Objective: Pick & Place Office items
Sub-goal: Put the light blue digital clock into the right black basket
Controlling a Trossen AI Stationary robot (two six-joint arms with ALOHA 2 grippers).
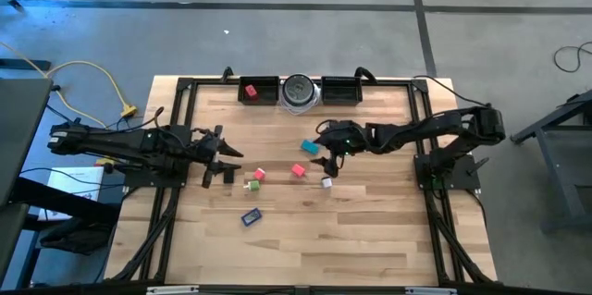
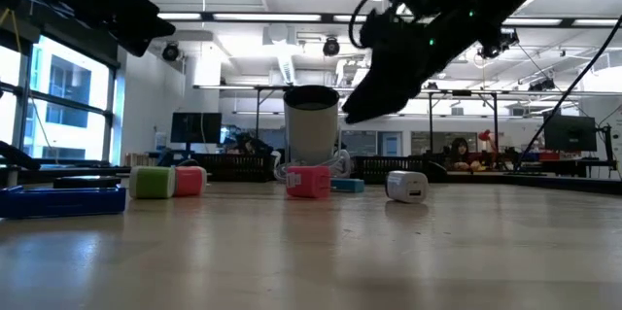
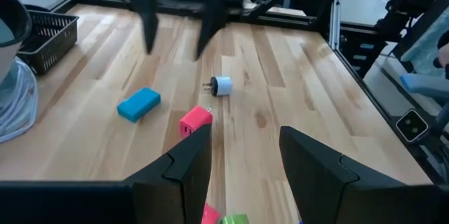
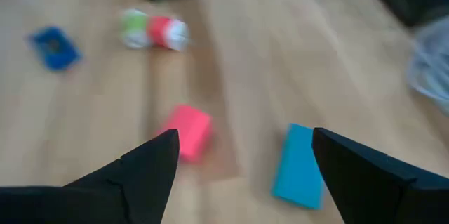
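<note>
Right gripper [image 1: 330, 158], jaws wide and empty, hangs above the table between the teal block [image 1: 309, 147] and the white bit [image 1: 326, 182]; the pink block [image 1: 298, 170] lies just beside. Teal block's long axis runs roughly along the gripper's reach. Left gripper [image 1: 222, 158] part-open, farther off. No legible markings

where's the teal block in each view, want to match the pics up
High view: the teal rectangular block lies mid-table, just left of the right gripper.
Low view: a low teal sliver right of the pink block.
Left wrist view: left of centre, beside the pink block.
Right wrist view: low, between the open fingers.
Shared landmark: the pink block.
</note>
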